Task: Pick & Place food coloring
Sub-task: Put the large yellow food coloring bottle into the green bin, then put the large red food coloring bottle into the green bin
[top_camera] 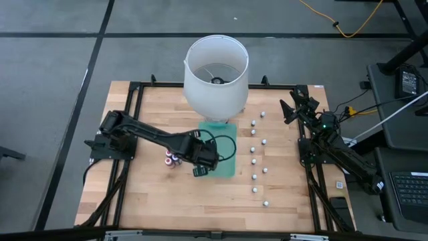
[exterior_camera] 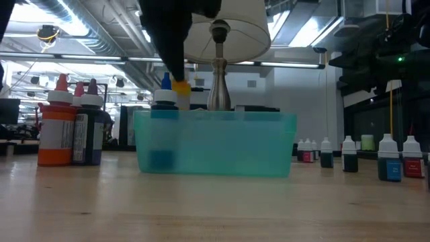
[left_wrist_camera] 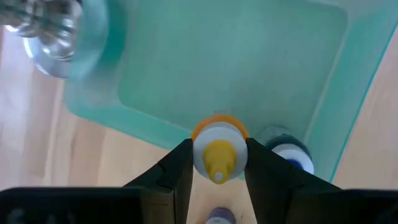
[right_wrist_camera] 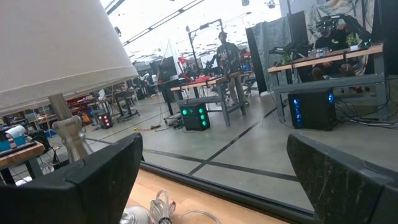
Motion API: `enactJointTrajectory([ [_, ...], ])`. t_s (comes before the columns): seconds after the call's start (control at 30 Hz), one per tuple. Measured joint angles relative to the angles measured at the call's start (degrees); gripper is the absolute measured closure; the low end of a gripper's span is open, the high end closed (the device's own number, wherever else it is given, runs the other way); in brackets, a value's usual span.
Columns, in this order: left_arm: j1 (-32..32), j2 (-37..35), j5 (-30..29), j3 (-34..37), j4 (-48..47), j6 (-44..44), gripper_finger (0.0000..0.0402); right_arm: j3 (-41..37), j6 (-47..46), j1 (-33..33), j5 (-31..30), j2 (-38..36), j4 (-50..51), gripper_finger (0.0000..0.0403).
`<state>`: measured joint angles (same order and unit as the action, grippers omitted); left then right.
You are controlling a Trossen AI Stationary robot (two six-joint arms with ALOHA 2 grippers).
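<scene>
My left gripper (left_wrist_camera: 217, 144) is shut on a food coloring bottle (left_wrist_camera: 217, 155) with a yellow tip, white cap and orange body. It holds the bottle over the left wall of the teal bin (top_camera: 224, 144); in the low view the yellow tip (exterior_camera: 180, 86) shows just above the bin's rim (exterior_camera: 215, 115). A blue-tipped bottle (left_wrist_camera: 291, 155) stands upright inside the bin. Two or three more bottles (top_camera: 172, 159) stand on the table left of the bin. My right gripper (right_wrist_camera: 214, 168) waits open at the table's far right (top_camera: 292, 110). My left gripper pinches the bottle's white cap (left_wrist_camera: 200, 152) between its two fingers, one on each side. The fingers come steeply from above, slanting in from the table's left. The bottle stays upright, tip up; whether its base touches the bin is hidden.
A lamp with a white shade (top_camera: 215, 70) stands just beyond the bin, its metal base (left_wrist_camera: 56, 31) close to the bin's far corner. A loose row of small bottles (top_camera: 254, 161) runs down the table right of the bin. Bare wood lies along the near edge.
</scene>
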<state>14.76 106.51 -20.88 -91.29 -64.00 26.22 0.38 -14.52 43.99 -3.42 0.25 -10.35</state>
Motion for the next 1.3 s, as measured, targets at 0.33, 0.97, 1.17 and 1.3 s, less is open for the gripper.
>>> enactJointTrajectory([
  [0.33,0.54,4.05,0.98,2.79,3.71,-0.18,0.028,0.0,0.01,0.02,0.0,-0.01,0.02,0.0004],
  [0.97,0.17,4.01,2.56,1.43,3.17,0.82,0.0223,0.0,0.0,0.02,0.0,0.0,0.02,0.0004],
  [1.17,-0.3,4.01,1.08,-0.63,1.95,-0.38,0.0181,0.0,0.0,0.0,0.0,0.0,0.0,0.0004],
  [1.3,-0.42,2.4,1.1,-1.24,0.9,-0.44,0.0155,0.0,0.0,0.02,0.0,0.0,0.0,0.0004],
])
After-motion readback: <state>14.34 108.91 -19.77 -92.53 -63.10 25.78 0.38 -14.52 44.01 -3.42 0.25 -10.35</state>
